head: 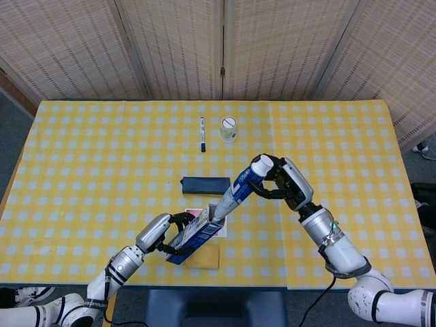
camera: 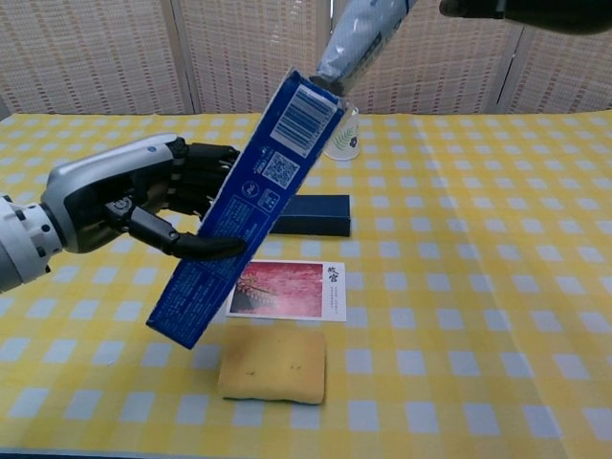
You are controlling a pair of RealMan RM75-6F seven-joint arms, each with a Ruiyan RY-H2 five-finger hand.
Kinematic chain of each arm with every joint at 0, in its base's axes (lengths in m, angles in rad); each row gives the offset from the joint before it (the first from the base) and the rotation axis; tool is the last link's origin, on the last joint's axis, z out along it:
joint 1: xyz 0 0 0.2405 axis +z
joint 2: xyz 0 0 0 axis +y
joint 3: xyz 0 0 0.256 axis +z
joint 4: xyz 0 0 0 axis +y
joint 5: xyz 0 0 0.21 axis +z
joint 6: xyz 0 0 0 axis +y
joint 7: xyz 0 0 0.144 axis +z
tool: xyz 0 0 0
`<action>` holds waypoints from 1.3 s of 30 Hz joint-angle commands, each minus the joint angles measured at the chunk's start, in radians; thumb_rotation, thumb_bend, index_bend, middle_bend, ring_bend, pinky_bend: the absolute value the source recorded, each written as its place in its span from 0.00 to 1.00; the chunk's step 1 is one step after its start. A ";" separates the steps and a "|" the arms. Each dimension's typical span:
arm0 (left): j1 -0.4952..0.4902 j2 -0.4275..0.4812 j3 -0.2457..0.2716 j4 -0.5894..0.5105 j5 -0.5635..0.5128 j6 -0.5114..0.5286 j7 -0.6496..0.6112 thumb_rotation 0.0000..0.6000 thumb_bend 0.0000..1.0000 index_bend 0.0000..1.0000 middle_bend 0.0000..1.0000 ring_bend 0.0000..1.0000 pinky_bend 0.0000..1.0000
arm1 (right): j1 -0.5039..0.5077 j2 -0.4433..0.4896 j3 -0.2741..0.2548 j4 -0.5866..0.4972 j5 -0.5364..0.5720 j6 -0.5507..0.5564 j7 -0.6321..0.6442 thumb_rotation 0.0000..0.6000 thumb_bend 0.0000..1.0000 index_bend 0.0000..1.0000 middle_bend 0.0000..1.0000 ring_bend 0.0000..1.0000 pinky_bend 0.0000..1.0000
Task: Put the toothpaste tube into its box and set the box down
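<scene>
My left hand grips the blue toothpaste box tilted above the table, its open end up and to the right. The silver-blue toothpaste tube slants down from my right hand, which grips its cap end. The tube's lower end sits at the box's open mouth; how far it is inside I cannot tell. In the chest view only a dark part of my right hand shows at the top edge.
Under the box lie a picture card and a yellow sponge. A dark blue flat case lies behind them. A paper cup and a pen stand further back on the checked tablecloth.
</scene>
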 commanded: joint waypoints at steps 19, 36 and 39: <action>0.000 -0.016 0.004 -0.011 -0.008 0.014 0.041 1.00 0.30 0.50 0.51 0.49 0.58 | -0.007 0.000 -0.008 -0.003 0.007 0.027 -0.032 1.00 0.37 0.79 0.63 0.72 0.65; -0.016 -0.051 -0.012 -0.002 -0.056 -0.019 0.097 1.00 0.30 0.50 0.51 0.49 0.58 | 0.019 -0.045 -0.002 -0.055 0.039 0.051 -0.101 1.00 0.37 0.79 0.63 0.72 0.65; -0.016 -0.051 -0.018 -0.002 -0.058 -0.015 0.093 1.00 0.30 0.50 0.51 0.49 0.58 | 0.017 -0.050 -0.005 -0.062 0.039 0.056 -0.106 1.00 0.37 0.79 0.63 0.72 0.65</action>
